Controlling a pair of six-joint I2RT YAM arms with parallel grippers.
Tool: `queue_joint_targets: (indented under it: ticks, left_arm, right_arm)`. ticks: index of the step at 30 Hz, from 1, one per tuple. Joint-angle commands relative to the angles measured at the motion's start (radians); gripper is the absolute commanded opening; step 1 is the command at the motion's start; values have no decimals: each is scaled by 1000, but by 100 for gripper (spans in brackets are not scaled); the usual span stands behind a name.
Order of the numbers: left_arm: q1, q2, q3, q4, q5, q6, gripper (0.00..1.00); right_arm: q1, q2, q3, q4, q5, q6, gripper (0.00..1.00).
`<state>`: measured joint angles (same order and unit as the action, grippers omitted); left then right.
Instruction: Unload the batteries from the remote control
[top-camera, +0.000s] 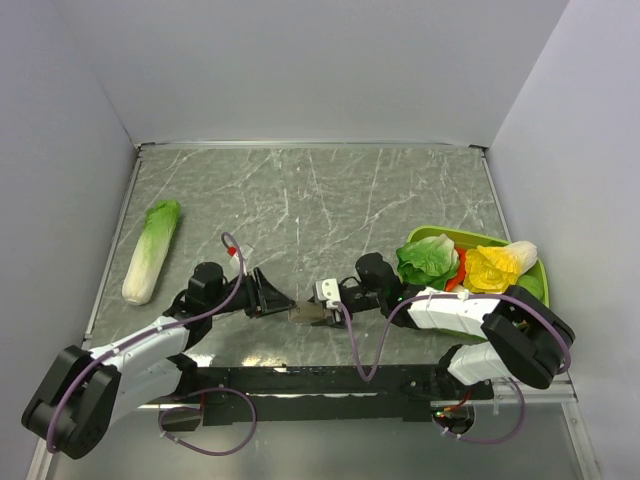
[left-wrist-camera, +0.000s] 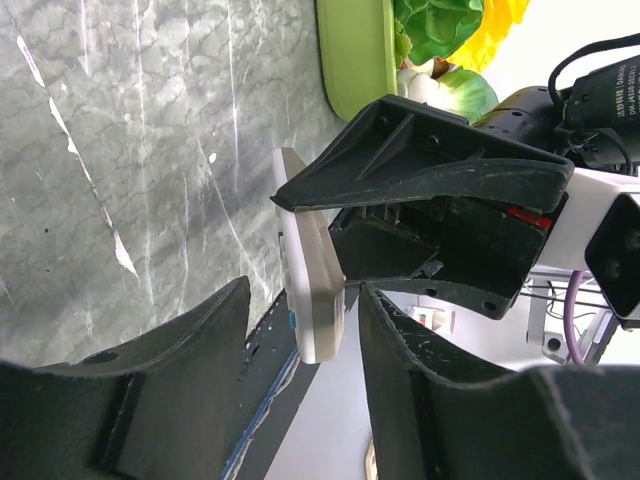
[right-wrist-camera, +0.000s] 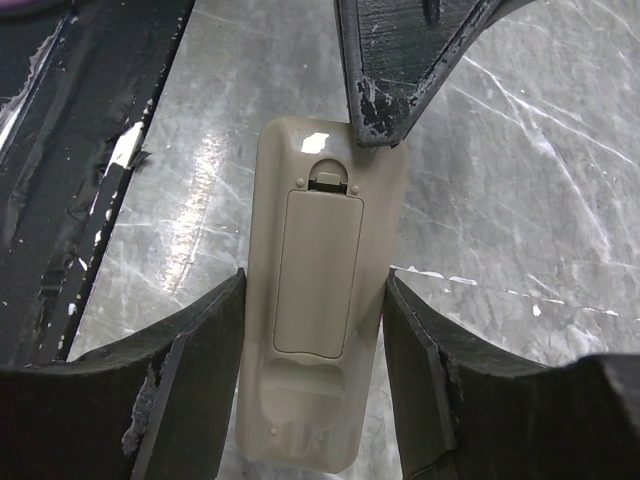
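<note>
My right gripper (top-camera: 318, 310) is shut on the remote control (top-camera: 305, 312) and holds it by its long sides near the table's front middle. In the right wrist view the fingers (right-wrist-camera: 315, 285) clamp the remote (right-wrist-camera: 320, 290), grey-tan back up, with the battery cover closed. The batteries are hidden under that cover. My left gripper (top-camera: 283, 301) is open at the remote's free end. In the left wrist view that end of the remote (left-wrist-camera: 312, 290) sits between my spread left fingers (left-wrist-camera: 303, 300). One left fingertip (right-wrist-camera: 385, 70) touches the end beside the cover's latch.
A long pale-green cabbage (top-camera: 150, 250) lies at the far left. A green tray (top-camera: 440, 236) with lettuce and yellow and red vegetables stands at the right, behind the right arm. Grey walls close in three sides.
</note>
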<state>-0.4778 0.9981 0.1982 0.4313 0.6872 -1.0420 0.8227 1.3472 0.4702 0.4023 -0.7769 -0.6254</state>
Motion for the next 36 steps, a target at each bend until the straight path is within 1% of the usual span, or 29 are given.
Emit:
queue_joint_targets:
  ticks: [1,9,11,19,22,26,29,34,36]
  left_arm:
    - [-4,19,23,58,37,-1,51]
    - [-5,45,10,98,66,-12,42]
    - [-8,47,10,99,64,-13,41]
    - [-16,30,-5,98,66,-23,44]
    - [-15,19,-2,72,51,-10,42]
    - [-16,20,-3,76,49,-15,37]
    - [-16,27,-6,87,49,-18,35]
    - [-16,37,-8,110,64,-30,34]
    - [-16,43,-5,110,64,-33,37]
  right_arm:
    - [13,-40,-1,15,-42,-40,36]
    - [20,-40,-1,13,-33,-50,35]
    - [18,-39,-2,16,-30,-50,35]
    - [20,-30,-8,42,-10,-45,33]
    - [19,-28,-15,52,-10,-43,33]
    - [19,-26,-10,38,-16,-45,33]
    - [20,-28,-10,33,-21,-49,33]
    - [18,-19,4,0,-45,-63,33]
    - [19,-14,8,-11,-48,-66,33]
